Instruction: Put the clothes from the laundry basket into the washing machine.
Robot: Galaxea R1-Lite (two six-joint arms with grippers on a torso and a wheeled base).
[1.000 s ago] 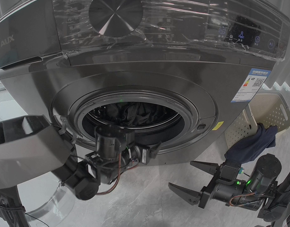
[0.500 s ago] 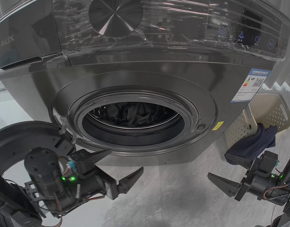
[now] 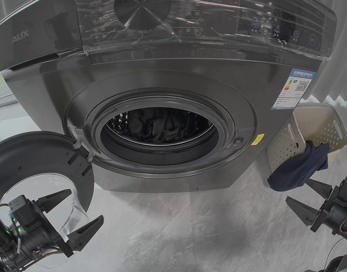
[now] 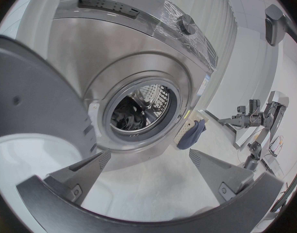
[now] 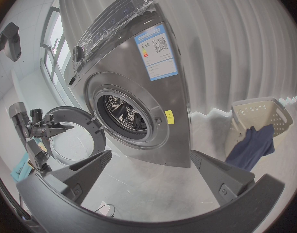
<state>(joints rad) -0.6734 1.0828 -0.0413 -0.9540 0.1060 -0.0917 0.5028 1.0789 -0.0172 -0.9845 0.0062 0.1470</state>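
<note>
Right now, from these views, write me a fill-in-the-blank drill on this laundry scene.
The washing machine has its door standing ____. Inside the ____ lie dark clothes. A navy garment hangs over the rim of the ____. The left gripper and the right gripper are both open and hold ____.
Missing words: open; drum; laundry basket; nothing.

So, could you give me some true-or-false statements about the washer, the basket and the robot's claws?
The washing machine door is shut. False: it stands swung open beside the drum opening.
Dark clothes lie inside the drum. True.
The navy garment lies wholly inside the laundry basket. False: it hangs over the basket's rim, outside.
The left gripper and right gripper are both open and empty. True.
</note>
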